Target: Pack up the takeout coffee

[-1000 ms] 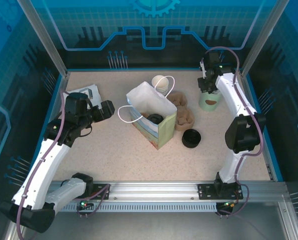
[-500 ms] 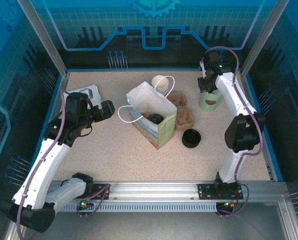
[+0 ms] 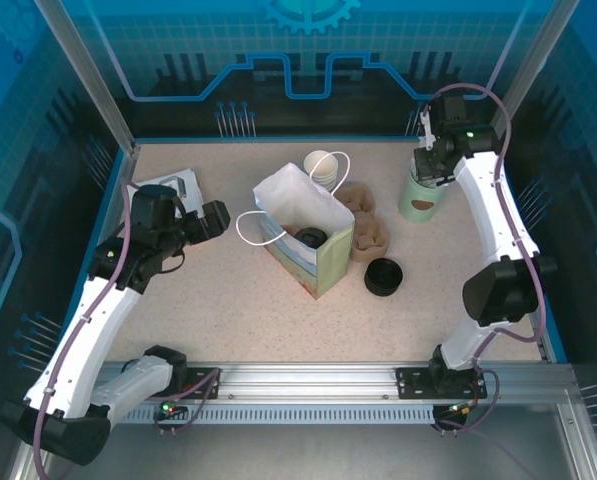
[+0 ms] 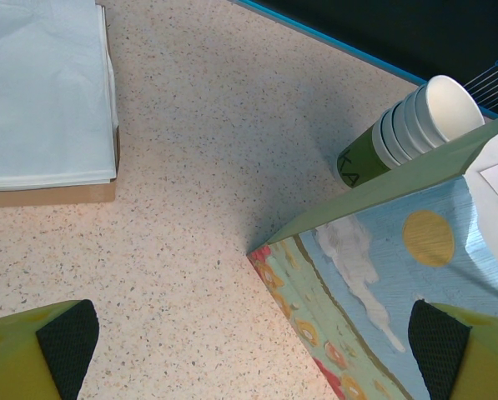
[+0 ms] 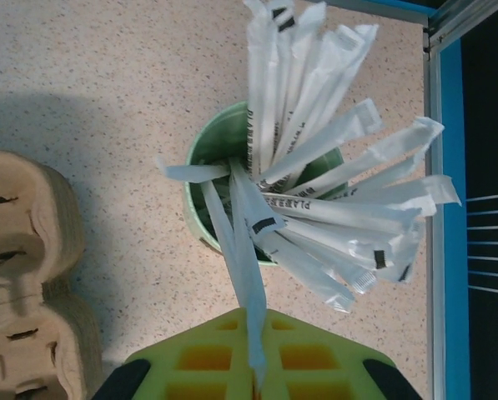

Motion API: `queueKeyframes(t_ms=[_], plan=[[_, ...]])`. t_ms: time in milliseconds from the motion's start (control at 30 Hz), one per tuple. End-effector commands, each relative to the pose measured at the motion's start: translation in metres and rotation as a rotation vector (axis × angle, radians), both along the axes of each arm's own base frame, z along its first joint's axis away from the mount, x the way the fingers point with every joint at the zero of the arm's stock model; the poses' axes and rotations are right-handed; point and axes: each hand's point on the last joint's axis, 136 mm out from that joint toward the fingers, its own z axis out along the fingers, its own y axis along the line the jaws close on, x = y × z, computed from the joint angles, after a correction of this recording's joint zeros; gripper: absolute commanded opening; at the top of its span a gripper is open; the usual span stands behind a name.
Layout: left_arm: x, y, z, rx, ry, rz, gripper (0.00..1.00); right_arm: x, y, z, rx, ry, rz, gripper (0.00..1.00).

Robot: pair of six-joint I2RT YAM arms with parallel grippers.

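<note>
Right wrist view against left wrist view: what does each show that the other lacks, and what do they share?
Right wrist, not left wrist: a green cup holding a straw bundle, the right gripper shut on one wrapped straw that runs down from the cup, and cardboard cup carriers at the left edge. Left wrist, not right wrist: the paper bag and its printed corner, a stack of paper cups behind it, white napkins at upper left, and the left gripper open wide. Both: the speckled tabletop.
</note>
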Motion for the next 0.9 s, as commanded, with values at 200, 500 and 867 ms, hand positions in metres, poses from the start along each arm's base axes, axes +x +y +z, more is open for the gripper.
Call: queueKeyframes(t_ms=[200, 500, 867], plan=[[-0.001, 0.003, 0.000, -0.010, -0.003, 0.019, 0.99, -0.016, -0.014, 0.007, 0.028, -0.003, -0.023, 0.17], [-0.001, 0.004, 0.000, -0.005, -0.004, 0.022, 0.99, -0.028, -0.052, -0.004, -0.043, 0.058, -0.154, 0.21], [-0.003, 0.005, 0.001, 0.002, -0.006, 0.021, 0.99, -0.011, -0.011, -0.014, 0.172, 0.047, -0.009, 0.50]])
